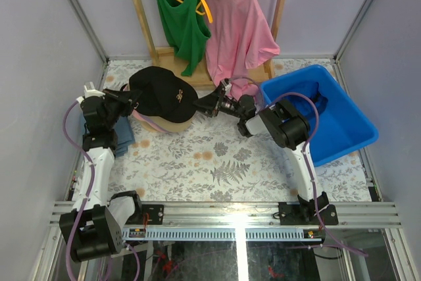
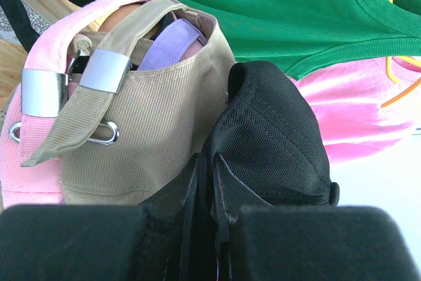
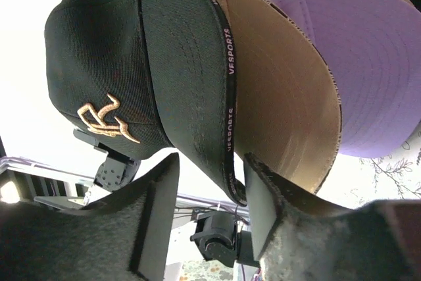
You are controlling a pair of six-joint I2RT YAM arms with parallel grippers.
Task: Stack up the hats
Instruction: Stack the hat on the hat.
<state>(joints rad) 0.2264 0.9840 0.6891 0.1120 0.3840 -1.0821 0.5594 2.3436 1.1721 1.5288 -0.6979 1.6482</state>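
Observation:
A black cap with a gold emblem (image 1: pixel 161 93) sits on top of a pile of caps at the back left; a tan cap (image 1: pixel 176 127) and a pink cap (image 1: pixel 148 123) show under it. My left gripper (image 1: pixel 125 100) is shut on the black cap's rear edge (image 2: pixel 276 136), beside the tan cap's buckled strap (image 2: pixel 151 129), the pink cap (image 2: pixel 39 51) and a lavender cap (image 2: pixel 168 47). My right gripper (image 1: pixel 200 105) is open, with the black cap's brim (image 3: pixel 191 64) hanging between its fingers (image 3: pixel 210 176), unclamped. The tan brim (image 3: pixel 283 90) and lavender brim (image 3: pixel 368 64) lie behind it.
A blue bin (image 1: pixel 342 129) stands at the right with something dark inside. A wooden rack at the back holds a green tank top (image 1: pixel 181 21) and a pink T-shirt (image 1: pixel 233 24). A blue-grey fabric piece (image 1: pixel 123 137) lies under the left arm.

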